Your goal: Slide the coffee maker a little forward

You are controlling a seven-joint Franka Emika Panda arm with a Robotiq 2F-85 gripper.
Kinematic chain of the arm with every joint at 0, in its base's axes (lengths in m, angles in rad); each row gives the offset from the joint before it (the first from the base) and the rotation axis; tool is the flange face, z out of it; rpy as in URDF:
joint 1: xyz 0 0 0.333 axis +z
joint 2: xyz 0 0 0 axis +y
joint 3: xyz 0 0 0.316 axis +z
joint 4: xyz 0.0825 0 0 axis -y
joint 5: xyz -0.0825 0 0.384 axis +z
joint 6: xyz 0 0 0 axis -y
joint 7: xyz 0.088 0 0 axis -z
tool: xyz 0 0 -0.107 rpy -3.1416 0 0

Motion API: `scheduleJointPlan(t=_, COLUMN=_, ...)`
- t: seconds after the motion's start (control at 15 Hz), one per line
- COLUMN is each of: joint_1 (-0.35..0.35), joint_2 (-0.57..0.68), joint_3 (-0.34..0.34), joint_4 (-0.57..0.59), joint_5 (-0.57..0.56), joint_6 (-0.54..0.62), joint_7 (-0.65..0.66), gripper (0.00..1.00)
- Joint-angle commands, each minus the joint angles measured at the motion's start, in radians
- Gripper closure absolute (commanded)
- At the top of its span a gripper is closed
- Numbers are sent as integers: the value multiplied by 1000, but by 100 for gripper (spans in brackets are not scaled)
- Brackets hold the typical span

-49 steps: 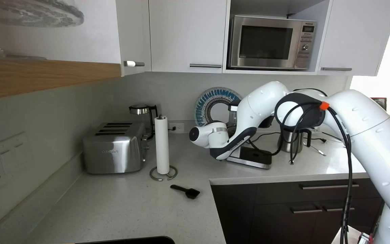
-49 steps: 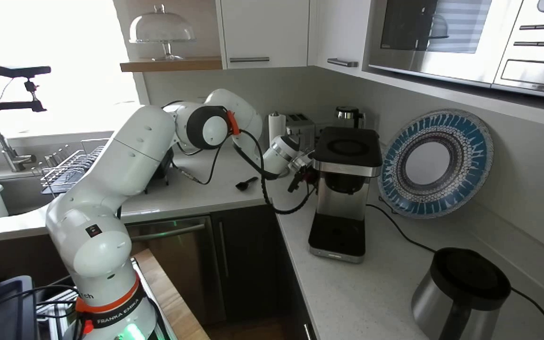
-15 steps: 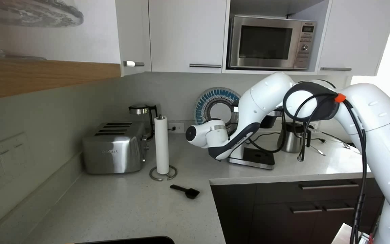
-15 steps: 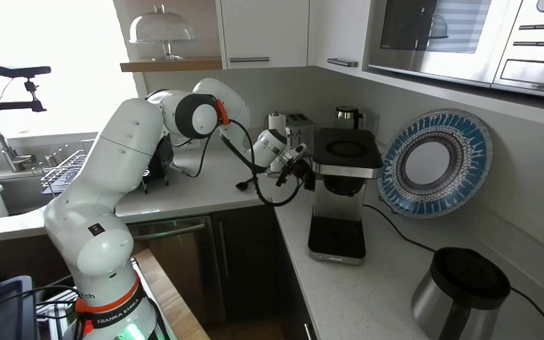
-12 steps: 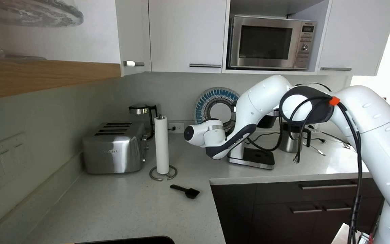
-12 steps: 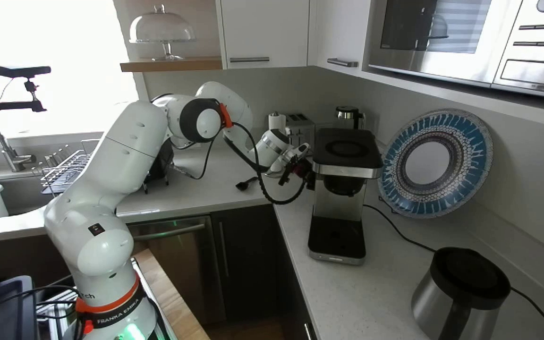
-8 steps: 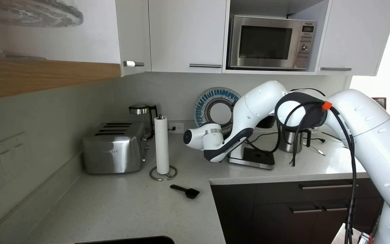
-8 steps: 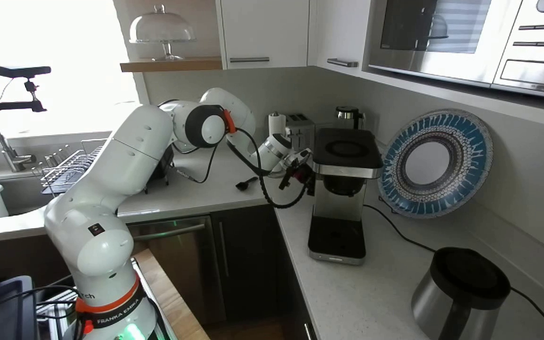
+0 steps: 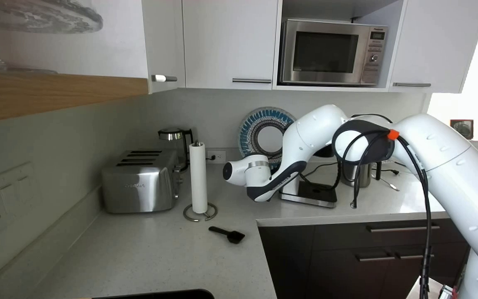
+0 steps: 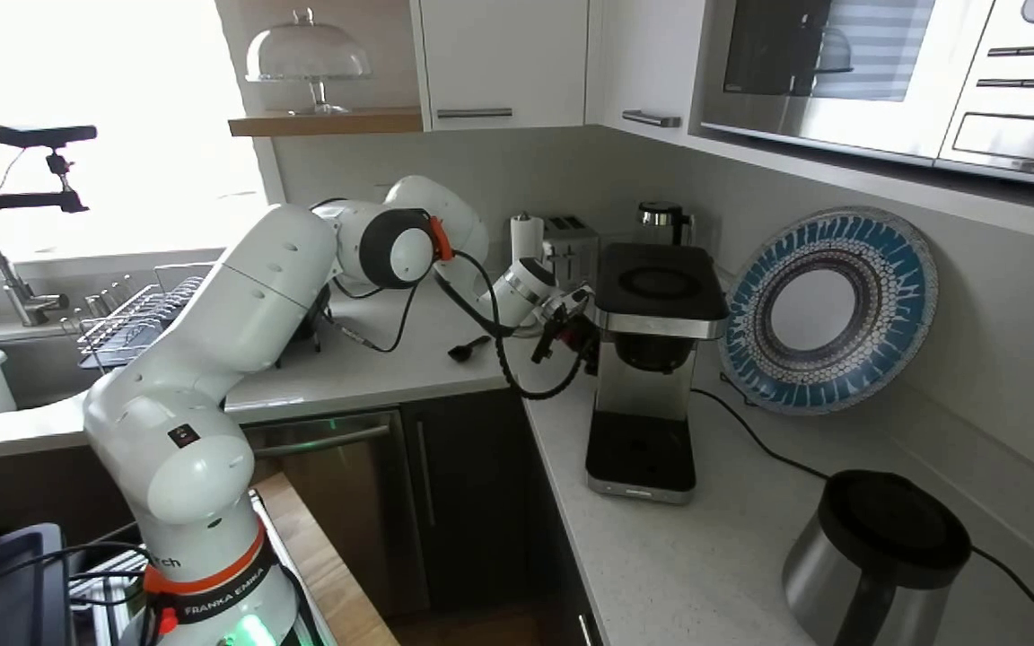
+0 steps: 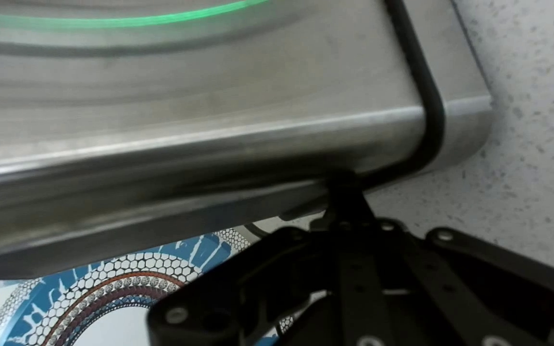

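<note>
The coffee maker [image 10: 647,386] stands upright on the counter, with a black top, silver band and flat black base. In an exterior view its base [image 9: 317,191] shows, while my arm hides much of its body. In the wrist view its silver body [image 11: 185,96] fills the upper part, with a dark band near its edge. My gripper [image 11: 346,187] has its fingertips together at the lower edge of that body; I cannot tell if they touch it. In an exterior view the gripper [image 10: 589,350] is beside the machine's rear side. In an exterior view the forearm hides it.
A paper-towel roll [image 9: 198,178], a chrome toaster [image 9: 139,182] and a black scoop [image 9: 235,236] are nearby. A round blue-patterned plate [image 10: 827,309] leans on the wall beside the machine. A metal jug [image 10: 880,556] stands in front. The counter edge [image 9: 347,220] runs close to the base.
Between about three seconds and one second ago the coffee maker shifted slightly forward; since then it has not moved. My arm has lowered over the last second, and the gripper has dropped slightly.
</note>
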Motion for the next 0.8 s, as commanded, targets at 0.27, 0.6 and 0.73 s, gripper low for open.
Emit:
scheduleJointPlan(t=0.27, joint_1=-26, joint_2=-101, joint_3=-9, joint_4=-200, joint_5=79, joint_6=-41, joint_7=134, gripper=100)
scheduleJointPlan(t=0.6, joint_1=-22, joint_2=-155, joint_3=-8, joint_4=-280, joint_5=78, joint_6=0, joint_7=197, gripper=100)
scheduleJointPlan(t=0.73, joint_1=-19, joint_2=-175, joint_3=-8, joint_4=-312, joint_5=74, joint_6=10, joint_7=216, gripper=100)
